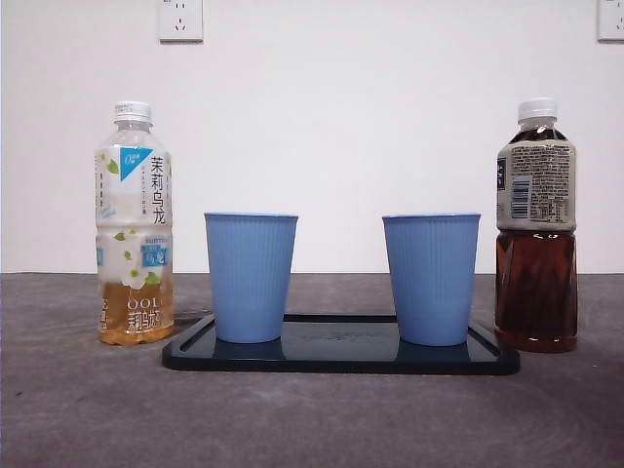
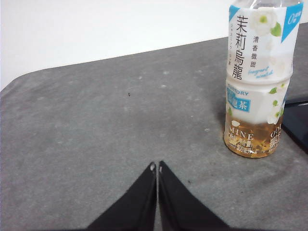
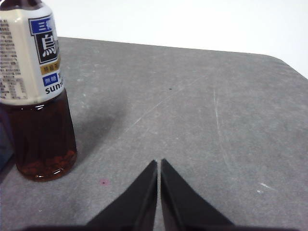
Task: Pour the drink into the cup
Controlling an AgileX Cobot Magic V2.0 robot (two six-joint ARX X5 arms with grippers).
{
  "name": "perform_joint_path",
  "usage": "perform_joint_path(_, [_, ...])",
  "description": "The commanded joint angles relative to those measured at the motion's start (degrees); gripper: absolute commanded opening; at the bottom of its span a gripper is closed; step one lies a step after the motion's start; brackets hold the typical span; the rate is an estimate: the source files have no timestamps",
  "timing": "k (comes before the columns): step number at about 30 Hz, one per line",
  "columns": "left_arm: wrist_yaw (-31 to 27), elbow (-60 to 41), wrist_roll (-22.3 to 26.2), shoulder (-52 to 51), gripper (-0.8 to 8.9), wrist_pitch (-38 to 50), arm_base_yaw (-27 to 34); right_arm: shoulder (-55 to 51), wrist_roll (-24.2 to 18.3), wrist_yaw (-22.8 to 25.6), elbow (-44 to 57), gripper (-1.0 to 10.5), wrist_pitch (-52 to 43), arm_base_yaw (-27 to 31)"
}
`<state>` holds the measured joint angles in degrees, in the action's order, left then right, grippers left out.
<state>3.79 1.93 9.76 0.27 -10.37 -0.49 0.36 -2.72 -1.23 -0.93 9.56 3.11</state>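
Two blue ribbed cups stand upright on a dark tray in the front view, the left cup and the right cup well apart, each near one end of the tray. A jasmine oolong bottle with a white cap stands on the grey counter just beside the tray's left end, holding only a shallow layer of pale amber drink. A dark tea bottle, also capped, stands just beside the tray's right end and is filled to above its label's lower edge. Two wall sockets show on the white wall; neither arm appears here. In the left wrist view, the left tool has its jaws pressed together, tips meeting, gripping nothing; it sits over bare counter, apart from the jasmine bottle, with a corner of the tray visible past the bottle. In the right wrist view, the right tool likewise has its jaws closed tip to tip with nothing between them, apart from the dark tea bottle standing upright on the counter.
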Motion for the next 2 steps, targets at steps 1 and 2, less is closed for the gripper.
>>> perform_joint_path(1, [0.04, -1.05, 0.0, -0.09, 0.07, -0.5, 0.15, -0.17, 0.42, 0.17, 0.26, 0.1, -0.55, 0.13])
perform_joint_path(2, [0.04, -1.05, 0.0, -0.09, 0.07, -0.5, 0.15, -0.17, 0.42, 0.2, 0.26, 0.1, -0.55, 0.13])
